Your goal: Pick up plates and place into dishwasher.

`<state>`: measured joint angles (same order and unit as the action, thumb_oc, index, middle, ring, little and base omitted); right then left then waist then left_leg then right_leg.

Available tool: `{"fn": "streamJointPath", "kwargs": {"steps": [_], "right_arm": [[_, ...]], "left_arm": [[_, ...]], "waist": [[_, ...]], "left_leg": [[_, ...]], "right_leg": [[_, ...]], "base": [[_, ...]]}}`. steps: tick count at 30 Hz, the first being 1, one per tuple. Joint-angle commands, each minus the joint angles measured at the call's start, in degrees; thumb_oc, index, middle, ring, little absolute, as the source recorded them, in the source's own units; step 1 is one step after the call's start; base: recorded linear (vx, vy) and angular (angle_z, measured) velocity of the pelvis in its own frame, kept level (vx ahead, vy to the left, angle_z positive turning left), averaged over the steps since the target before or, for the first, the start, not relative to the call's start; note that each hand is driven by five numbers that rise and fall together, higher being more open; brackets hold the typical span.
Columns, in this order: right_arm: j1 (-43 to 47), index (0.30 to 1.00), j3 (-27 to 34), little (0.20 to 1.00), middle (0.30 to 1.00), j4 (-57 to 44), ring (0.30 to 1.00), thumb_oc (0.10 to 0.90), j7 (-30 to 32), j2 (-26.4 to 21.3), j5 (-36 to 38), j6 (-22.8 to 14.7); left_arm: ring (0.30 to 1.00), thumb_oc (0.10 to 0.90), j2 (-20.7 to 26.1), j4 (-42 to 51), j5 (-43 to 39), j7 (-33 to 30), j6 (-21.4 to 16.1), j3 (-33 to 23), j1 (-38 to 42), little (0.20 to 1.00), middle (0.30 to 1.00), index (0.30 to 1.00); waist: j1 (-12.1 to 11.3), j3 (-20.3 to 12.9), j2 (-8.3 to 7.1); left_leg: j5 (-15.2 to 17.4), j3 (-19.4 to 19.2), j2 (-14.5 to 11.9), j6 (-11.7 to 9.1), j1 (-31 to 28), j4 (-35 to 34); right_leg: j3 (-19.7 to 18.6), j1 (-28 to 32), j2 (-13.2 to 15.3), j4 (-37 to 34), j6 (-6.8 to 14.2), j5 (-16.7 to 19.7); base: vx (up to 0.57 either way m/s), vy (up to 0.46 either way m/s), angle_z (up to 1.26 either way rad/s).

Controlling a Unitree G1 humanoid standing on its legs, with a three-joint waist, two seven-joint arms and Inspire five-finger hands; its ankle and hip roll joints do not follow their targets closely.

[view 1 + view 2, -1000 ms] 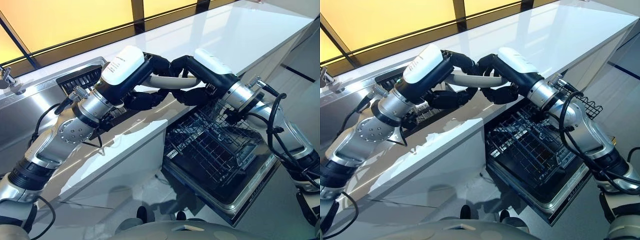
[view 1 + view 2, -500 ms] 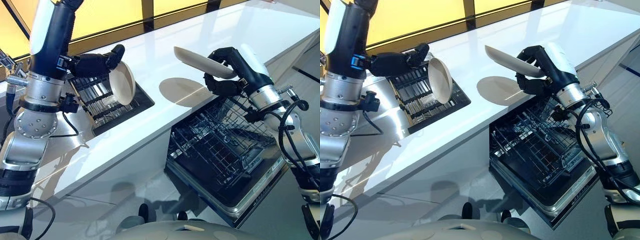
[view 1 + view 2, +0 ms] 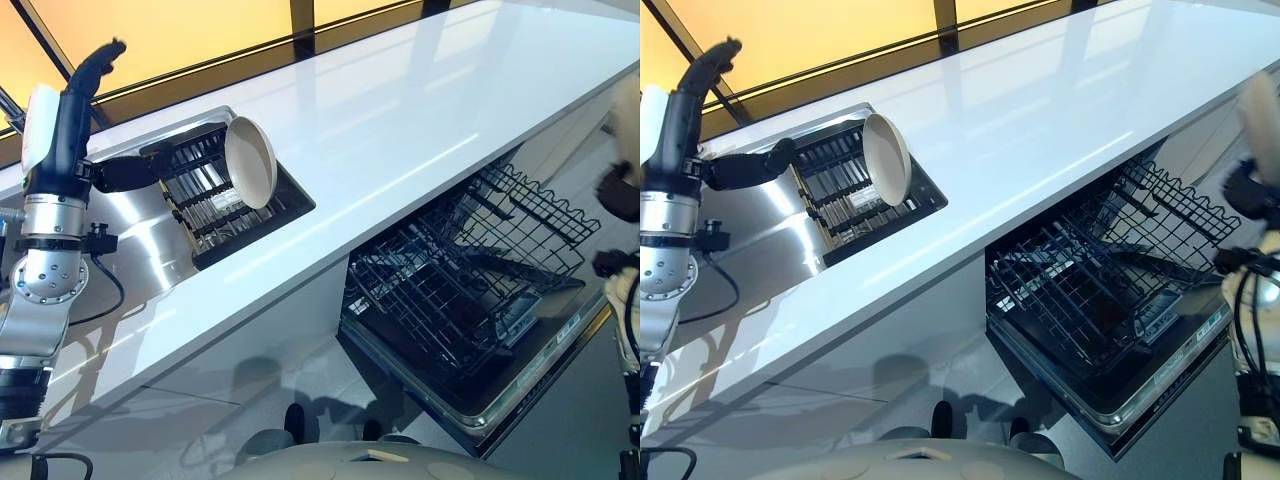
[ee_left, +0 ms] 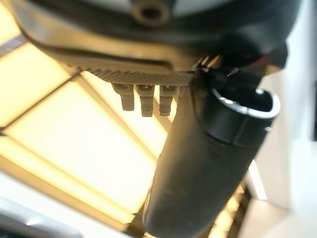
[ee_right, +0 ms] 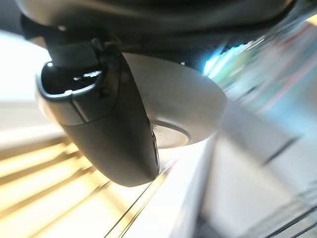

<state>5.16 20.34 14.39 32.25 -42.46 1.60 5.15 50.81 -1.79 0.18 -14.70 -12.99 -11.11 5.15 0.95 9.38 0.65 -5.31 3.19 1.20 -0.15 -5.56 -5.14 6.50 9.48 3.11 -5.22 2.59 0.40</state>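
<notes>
In the eye views, one plate [image 3: 250,161] stands on edge in the sink rack [image 3: 205,195], just beside the raised left hand [image 3: 128,172] (fingers straight, holding nothing). The right wrist view shows the right hand [image 5: 106,129] clamped on another plate [image 5: 181,106], beyond the dishwasher rack [image 3: 470,270].

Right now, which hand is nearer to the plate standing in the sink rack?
Left. The left hand hovers beside the plate; the right hand is far off, past the dishwasher rack.
</notes>
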Motion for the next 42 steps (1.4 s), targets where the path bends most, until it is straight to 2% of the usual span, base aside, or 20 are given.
{"fn": "streamJointPath", "kwargs": {"steps": [1,8,15,20,31,36,42], "right_arm": [[2.41,0.3,1.18,0.2,0.3,-3.73,0.3,0.1,1.74,-4.31,0.99,-4.83],[0.56,0.3,-1.43,0.2,0.3,0.68,0.3,0.1,-8.55,-5.7,-2.56,-3.21],[2.37,0.3,-5.55,0.2,0.3,3.12,0.3,0.1,-15.87,-8.89,-5.63,-2.93],[4.84,0.3,-8.71,0.2,0.3,7.05,0.3,0.1,-20.7,-11.42,-5.54,1.2],[14.92,0.3,-18.24,0.2,0.3,19.65,0.3,0.1,-28.81,-14.92,1.87,9.26],[20.54,0.3,-22.75,0.2,0.3,25.24,0.3,0.1,-27.84,-15.66,4.79,10.98],[23.75,0.3,-25.48,0.2,0.3,26.56,0.3,0.1,-26.74,-15.17,5.99,11.56]], "left_arm": [[0.9,0.8,6.57,-0.68,0.79,-2.24,-1.09,-5.55,3.07,0.9,0.9,0.9],[0.9,0.8,7.51,-2.81,-0.49,-0.34,-0.56,-5.76,2.89,0.9,0.9,0.9],[0.9,0.8,6.99,-2.85,-2.85,3.83,-0.79,-4.32,3.35,0.9,0.9,0.9],[0.9,0.8,6.86,-2.82,-3.24,4.66,-1.52,-2.87,3.8,0.9,0.9,0.9],[0.9,0.8,8.44,-2.09,-3.91,4.37,-2.83,0.33,6.64,0.9,0.9,0.9],[0.9,0.8,9.97,-2.88,-4.5,2.82,-4.13,1.89,9.51,0.9,0.9,0.9],[0.9,0.8,10.65,-3.01,-5.11,2.12,-4.39,3.23,11.5,0.9,0.9,0.9]], "waist": [[0.56,-4.96,0.44],[0.78,-4.37,0.36],[0.12,-3.11,0.29],[-0.96,-2.19,0.1],[-3.82,1.55,-0.01],[-4.5,4.12,0.3],[-4.47,5.21,0.52]], "left_leg": [[7.96,-3.05,2.97,2.49,-4.06,0.14],[7.79,-3.4,2.72,2.27,-4.16,0.14],[7.61,-2.36,2.73,2.26,-4.3,0.14],[7.22,-1.54,2.58,1.89,-4.03,0.14],[5.22,0.18,1.84,0.38,-1.19,0.5],[4.38,0.1,1.46,-0.07,0.95,0.94],[4.16,-0.47,1.26,-0.25,1.74,1.4]], "right_leg": [[-0.63,-1.17,-4.3,3.73,0.49,-1.96],[0.16,-1.23,-4.22,4.1,0.35,-2.22],[0.82,-1.5,-4.32,5.32,-0.16,-3.03],[1.79,-1.56,-4.31,5.74,-0.45,-3.47],[3.99,-2.87,-4.53,5.68,-1.55,-3.52],[3.88,-4.28,-4.81,5.47,-2.11,-3.15],[3.56,-4.59,-4.89,5.01,-2.21,-2.77]], "base": [[0.05,-0.036,-0.04],[0.06,-0.048,-0.01],[0.08,-0.062,0.02],[0.07,-0.06,0.04],[0.01,-0.069,0.16],[-0.07,-0.065,0.03],[-0.04,-0.026,0.01]]}}
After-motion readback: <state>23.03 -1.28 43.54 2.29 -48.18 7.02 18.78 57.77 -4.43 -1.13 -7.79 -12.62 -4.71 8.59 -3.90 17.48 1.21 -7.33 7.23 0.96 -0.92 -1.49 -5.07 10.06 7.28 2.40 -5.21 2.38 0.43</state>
